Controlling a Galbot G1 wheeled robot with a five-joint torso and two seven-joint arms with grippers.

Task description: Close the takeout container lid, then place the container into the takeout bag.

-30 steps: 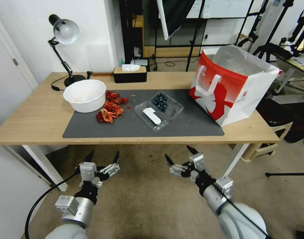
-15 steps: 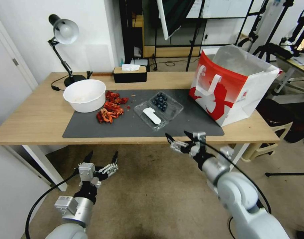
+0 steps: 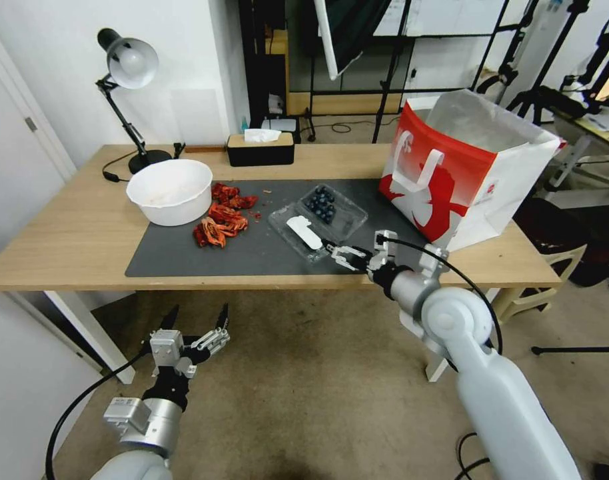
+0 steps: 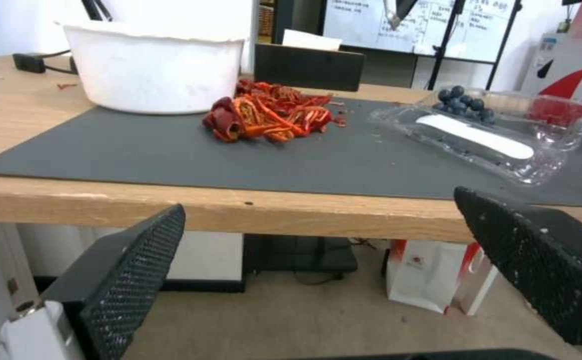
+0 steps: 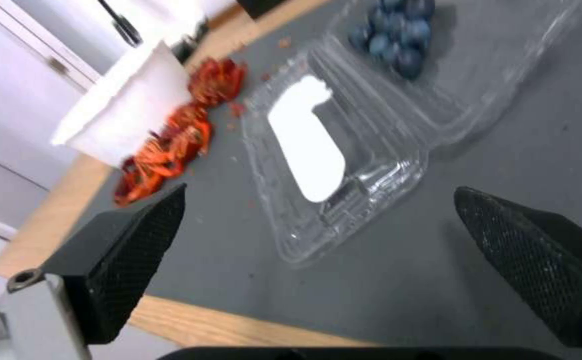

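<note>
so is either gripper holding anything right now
Nothing is held: the right gripper is open near the clear plastic clamshell container; the left gripper is open in front of the table.

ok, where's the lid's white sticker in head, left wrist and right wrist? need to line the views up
Head view: white sticker on the lid, at the mat's middle, just ahead of the right gripper.
Left wrist view: sticker on the lid, on the mat beyond the table edge.
Right wrist view: sticker mid-picture, beyond the open fingers.
Shared landmark: the blueberries in the clamshell's other half, next to the sticker.
</note>
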